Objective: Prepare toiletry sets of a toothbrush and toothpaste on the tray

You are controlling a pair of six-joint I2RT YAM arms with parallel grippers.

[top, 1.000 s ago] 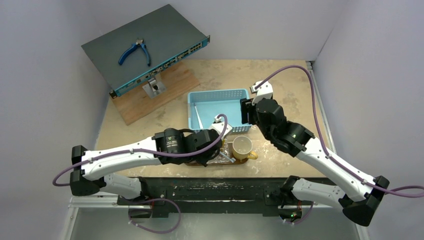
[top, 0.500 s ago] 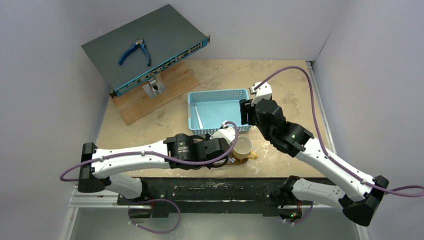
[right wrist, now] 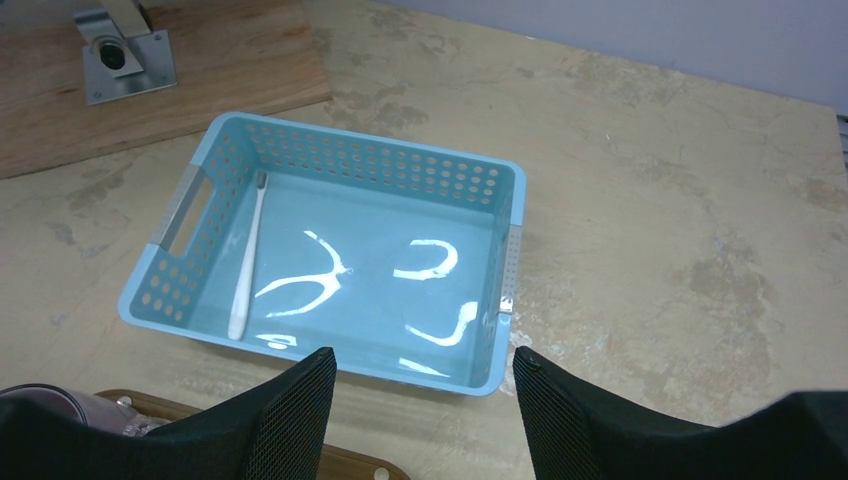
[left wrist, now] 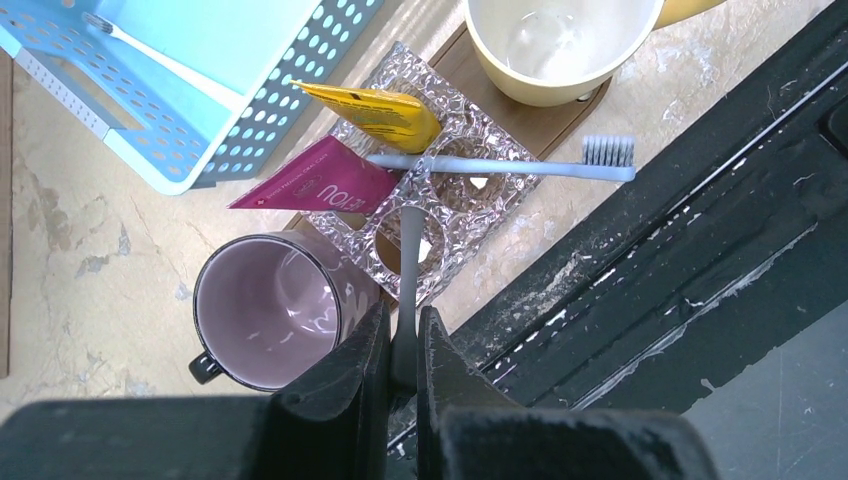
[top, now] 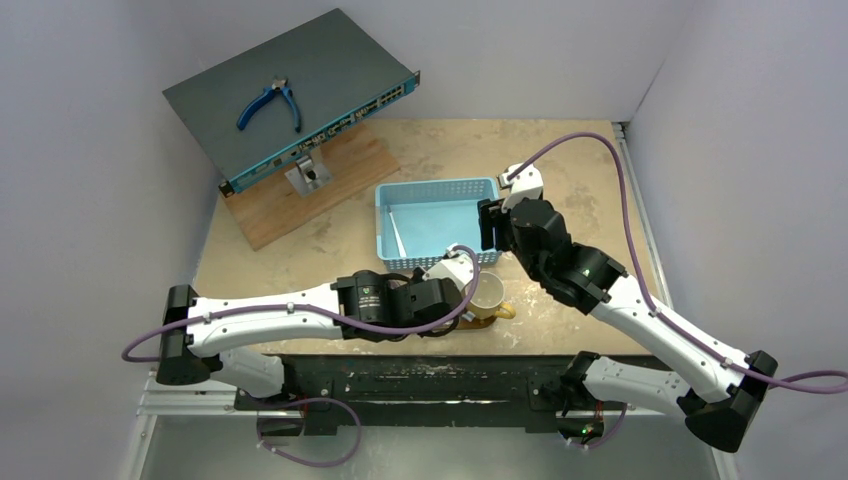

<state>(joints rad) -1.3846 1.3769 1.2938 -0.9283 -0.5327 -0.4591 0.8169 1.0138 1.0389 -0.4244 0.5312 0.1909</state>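
My left gripper (left wrist: 404, 350) is shut on the handle of a grey toothbrush (left wrist: 408, 255), whose far end reaches over a crinkled glass dish (left wrist: 480, 135) on the dark-brown tray (left wrist: 570, 108). A second pale-blue toothbrush (left wrist: 500, 165) lies across that dish. The yellow toothpaste (left wrist: 378, 112) and the magenta toothpaste (left wrist: 312, 185) rest at the dish's far edge. My right gripper (right wrist: 425, 420) is open and empty, hovering over the right edge of the blue basket (right wrist: 370, 152), which holds a white toothbrush (right wrist: 248, 255). In the top view the left gripper (top: 462, 288) sits over the tray (top: 484, 323).
A purple mug (left wrist: 262, 312) and a yellow mug (left wrist: 550, 45) stand on the tray beside the dish. A grey network box (top: 290, 95) with blue pliers (top: 270, 103) and a wooden board (top: 310, 190) lie at the back left. The black table rail (left wrist: 680, 220) runs close by.
My left arm has shifted slightly to the right, carrying the grey toothbrush. The right arm has barely moved.
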